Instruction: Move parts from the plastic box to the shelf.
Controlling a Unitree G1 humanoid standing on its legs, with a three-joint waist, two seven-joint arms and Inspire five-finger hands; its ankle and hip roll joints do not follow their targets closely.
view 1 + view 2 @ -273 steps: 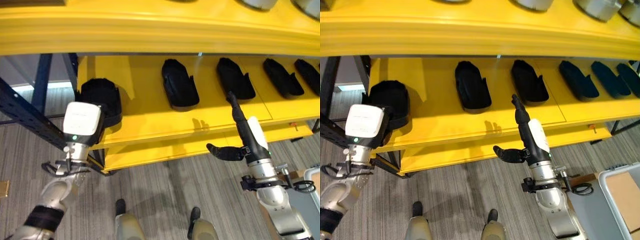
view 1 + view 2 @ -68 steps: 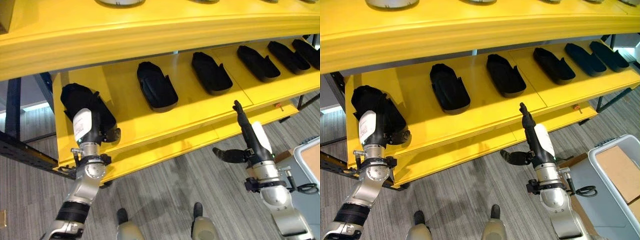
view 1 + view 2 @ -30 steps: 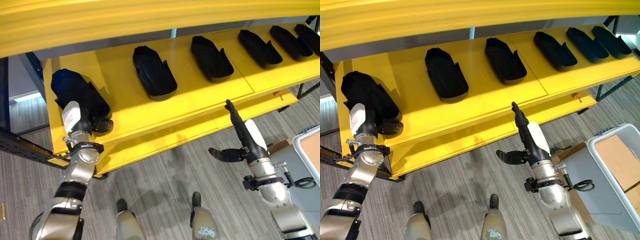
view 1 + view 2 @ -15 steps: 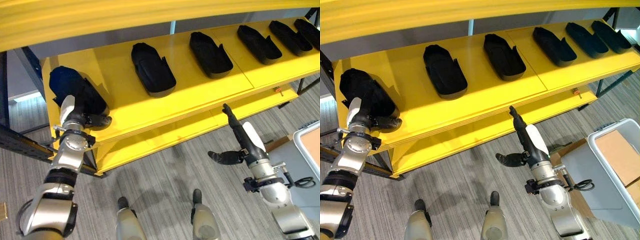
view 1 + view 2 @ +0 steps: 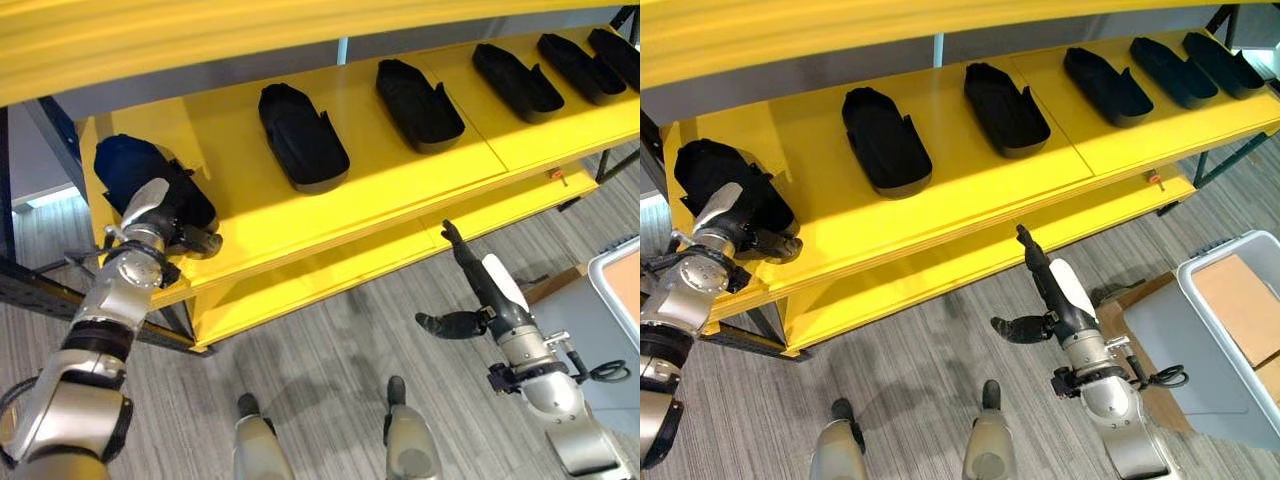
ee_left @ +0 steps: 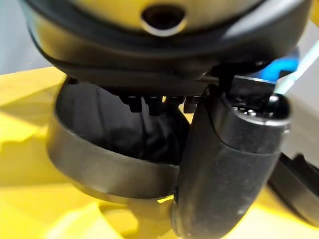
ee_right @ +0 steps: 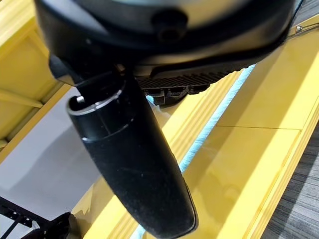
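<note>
A black moulded part [image 5: 130, 168] lies at the left end of the yellow shelf [image 5: 250, 215]. My left hand [image 5: 160, 222] is on its near end. In the left wrist view the fingers [image 6: 159, 103] reach inside the part's rim [image 6: 99, 169] and the thumb [image 6: 224, 164] lies against its outside wall. Several more black parts [image 5: 303, 135] [image 5: 420, 90] [image 5: 517, 75] lie in a row along the shelf. My right hand [image 5: 485, 290] hangs open in front of the lower shelf edge, fingers straight, holding nothing. The grey plastic box [image 5: 1240, 400] stands at the far right.
A second yellow shelf board [image 5: 330, 275] runs below the first, and another [image 5: 200, 40] overhangs above. Dark blue rack posts [image 5: 40, 290] stand at the left. Brown cardboard [image 5: 1240, 305] lies in the plastic box. Grey carpet [image 5: 330, 380] lies in front of the rack.
My left wrist has turned and the hand has moved down onto the leftmost part. My right hand has dropped a little, away from the shelf edge. The view has shifted slightly.
</note>
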